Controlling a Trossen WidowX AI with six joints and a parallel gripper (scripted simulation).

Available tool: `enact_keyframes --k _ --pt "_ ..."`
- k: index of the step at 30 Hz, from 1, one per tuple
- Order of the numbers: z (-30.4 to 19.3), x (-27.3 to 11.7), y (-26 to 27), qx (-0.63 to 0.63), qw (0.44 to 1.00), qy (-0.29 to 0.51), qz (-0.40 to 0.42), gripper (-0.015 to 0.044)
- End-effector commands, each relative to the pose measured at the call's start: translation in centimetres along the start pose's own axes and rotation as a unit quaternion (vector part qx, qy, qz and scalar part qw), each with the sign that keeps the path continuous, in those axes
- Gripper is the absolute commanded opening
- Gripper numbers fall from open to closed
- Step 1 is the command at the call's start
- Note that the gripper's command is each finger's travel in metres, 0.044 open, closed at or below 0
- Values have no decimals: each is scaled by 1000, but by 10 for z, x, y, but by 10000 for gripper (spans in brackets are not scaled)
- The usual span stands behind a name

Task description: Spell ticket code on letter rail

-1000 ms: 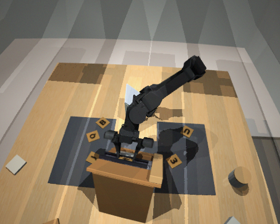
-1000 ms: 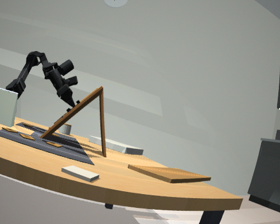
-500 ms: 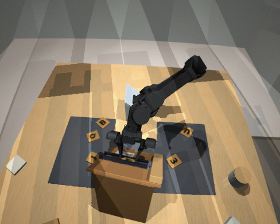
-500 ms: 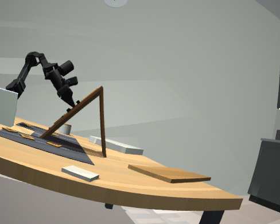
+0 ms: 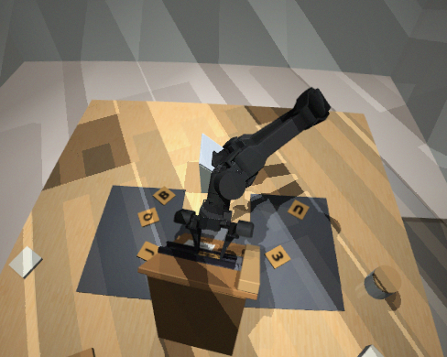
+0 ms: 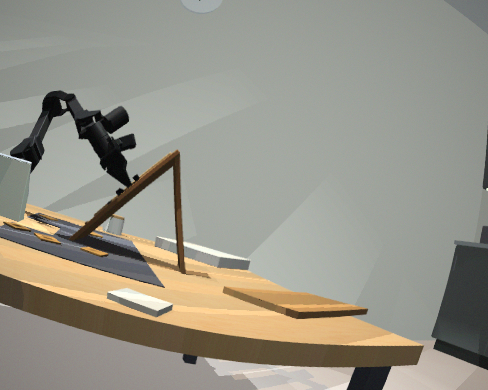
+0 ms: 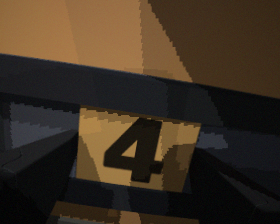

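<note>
My gripper (image 5: 211, 254) (image 6: 130, 185) is shut on the 4 tile (image 7: 96, 150), with one finger at each side edge. The tile sits upright between the bars of the dark rail (image 5: 172, 250) (image 7: 116, 82), on the tilted wooden board (image 5: 196, 278) (image 6: 156, 167). No other tile shows clearly in the rail; the fingers and arm hide part of it. Loose on the dark mats lie a B tile (image 5: 164, 195), a Q tile (image 5: 148, 217), a tile like J or 1 (image 5: 146, 251), a U-like tile (image 5: 299, 210) and a 3 tile (image 5: 278, 256). The ticket's code is unreadable.
A pale upright block (image 5: 206, 153) (image 6: 6, 187) stands behind the board, near the arm. A cup (image 5: 376, 285) (image 6: 116, 225) stands at right. White slabs (image 5: 26, 262) (image 6: 140, 302) (image 6: 201, 253) and a flat wooden board (image 6: 296, 304) lie on the counter.
</note>
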State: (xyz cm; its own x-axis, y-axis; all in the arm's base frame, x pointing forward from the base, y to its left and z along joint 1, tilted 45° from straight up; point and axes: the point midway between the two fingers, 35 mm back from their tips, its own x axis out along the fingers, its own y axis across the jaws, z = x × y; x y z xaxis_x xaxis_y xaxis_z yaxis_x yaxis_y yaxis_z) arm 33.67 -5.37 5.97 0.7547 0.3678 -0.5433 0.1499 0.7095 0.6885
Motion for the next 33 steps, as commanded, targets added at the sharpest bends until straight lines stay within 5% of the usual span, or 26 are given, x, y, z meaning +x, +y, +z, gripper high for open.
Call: enact_keyframes --k 1,33 --pt "1 -1 4 1 1000 -2 -1 0" --pt "1 -1 30 1 1000 -2 -1 0"
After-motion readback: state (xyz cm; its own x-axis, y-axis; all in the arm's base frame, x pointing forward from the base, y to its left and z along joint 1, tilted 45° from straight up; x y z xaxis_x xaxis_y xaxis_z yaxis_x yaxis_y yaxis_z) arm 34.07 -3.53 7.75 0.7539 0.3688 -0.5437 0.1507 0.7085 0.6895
